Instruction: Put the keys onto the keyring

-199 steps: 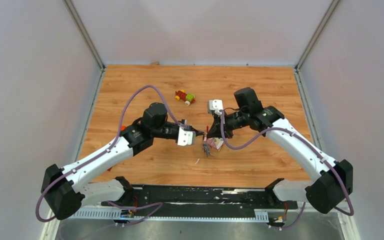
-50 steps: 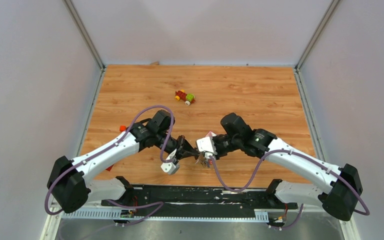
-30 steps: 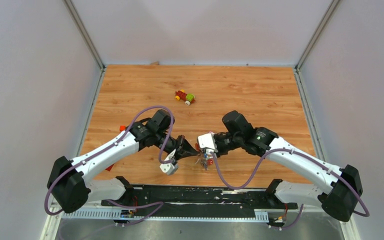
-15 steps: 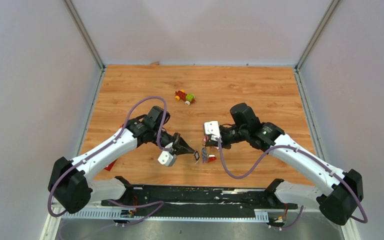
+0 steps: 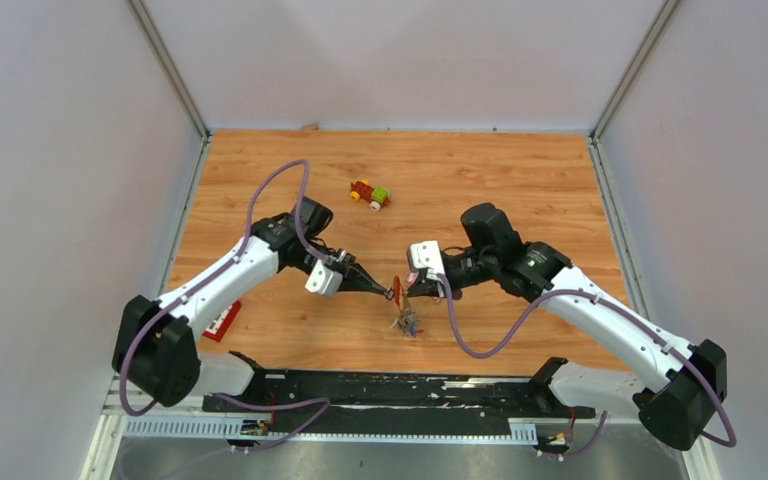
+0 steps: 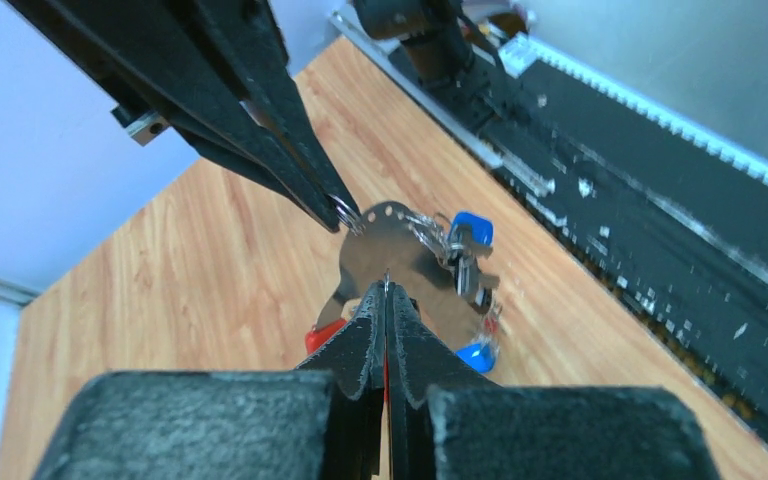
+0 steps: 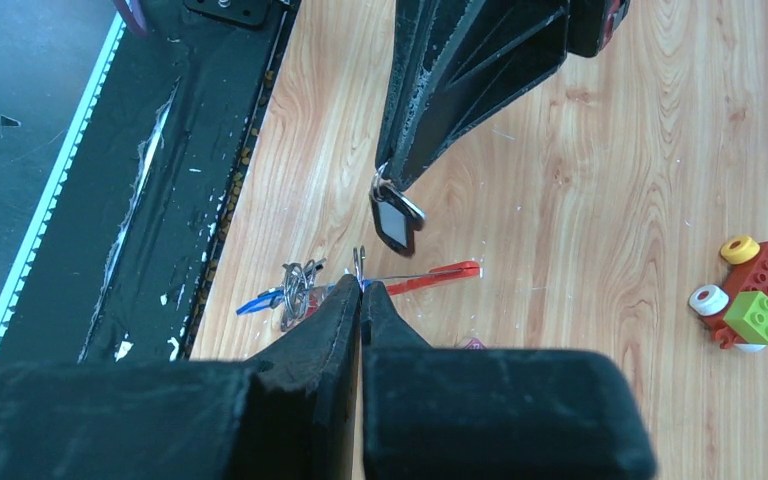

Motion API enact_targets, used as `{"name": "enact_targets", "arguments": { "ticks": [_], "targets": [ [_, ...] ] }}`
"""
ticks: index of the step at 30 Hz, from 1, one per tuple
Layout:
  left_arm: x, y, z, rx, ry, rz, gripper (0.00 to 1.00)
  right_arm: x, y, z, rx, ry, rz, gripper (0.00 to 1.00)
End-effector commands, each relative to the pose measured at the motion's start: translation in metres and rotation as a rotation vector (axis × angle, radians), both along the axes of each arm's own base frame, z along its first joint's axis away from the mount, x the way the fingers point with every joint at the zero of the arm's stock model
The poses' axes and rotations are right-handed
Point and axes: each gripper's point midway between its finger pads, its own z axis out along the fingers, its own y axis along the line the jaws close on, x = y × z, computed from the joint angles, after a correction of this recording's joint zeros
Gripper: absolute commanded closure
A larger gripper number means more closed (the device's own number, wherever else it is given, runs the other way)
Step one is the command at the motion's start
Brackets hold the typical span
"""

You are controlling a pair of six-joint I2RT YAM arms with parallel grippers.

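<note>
Just below frame centre, your left gripper point(image 5: 391, 293) has its jaws pressed on a small dark-edged tag, your right gripper pinches the ring of the thin metal keyring with grey and red crescent fobs point(image 6: 380, 250), and small blue-headed silver keys point(image 6: 465, 232) bunch beside it.

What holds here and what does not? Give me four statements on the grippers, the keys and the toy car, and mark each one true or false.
1. The left gripper is shut on a small dark-edged tag. True.
2. The right gripper is open and clear of the keyring. False: it is shut on the keyring.
3. The toy car lies right between the two grippers. False: it sits farther back on the table, apart from both.
4. Some of the keys have blue heads. True.
</note>
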Motion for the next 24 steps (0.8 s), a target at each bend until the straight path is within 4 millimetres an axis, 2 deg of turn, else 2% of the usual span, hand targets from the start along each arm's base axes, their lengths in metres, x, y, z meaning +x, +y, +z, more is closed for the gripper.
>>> {"name": "enact_targets", "arguments": {
  "ticks": [1, 3, 5, 8, 13, 18, 22, 24],
  "targets": [
    [-0.03, 0.007, 0.026, -0.095, 0.185, -0.073, 1.0, -0.001, 0.009, 0.026, 0.068, -0.021, 0.041, 1.0],
    [-0.027, 0.005, 0.028, -0.084, 0.211, -0.072, 1.0, -0.002, 0.011, 0.025, 0.07, -0.005, 0.054, 1.0],
    [-0.023, 0.003, 0.021, -0.061, 0.26, -0.066, 1.0, -0.003, 0.013, 0.023, 0.068, 0.009, 0.059, 1.0],
    [-0.034, 0.002, 0.015, -0.069, 0.239, -0.092, 1.0, -0.002, 0.015, 0.02, 0.063, 0.025, 0.057, 1.0],
    [-0.043, 0.003, 0.034, -0.083, 0.189, -0.118, 1.0, 0.0, 0.015, 0.018, 0.05, 0.015, 0.046, 1.0],
    [-0.023, 0.001, 0.071, -0.01, 0.105, -0.115, 1.0, 0.006, 0.012, 0.022, 0.037, -0.019, 0.016, 1.0],
    [-0.003, -0.001, 0.09, 0.09, 0.055, -0.088, 1.0, 0.01, 0.009, 0.024, 0.029, -0.052, 0.0, 1.0],
    [0.013, -0.005, 0.095, 0.14, 0.034, -0.04, 1.0, 0.011, 0.007, 0.026, 0.028, -0.068, -0.009, 1.0]
  ]
}}
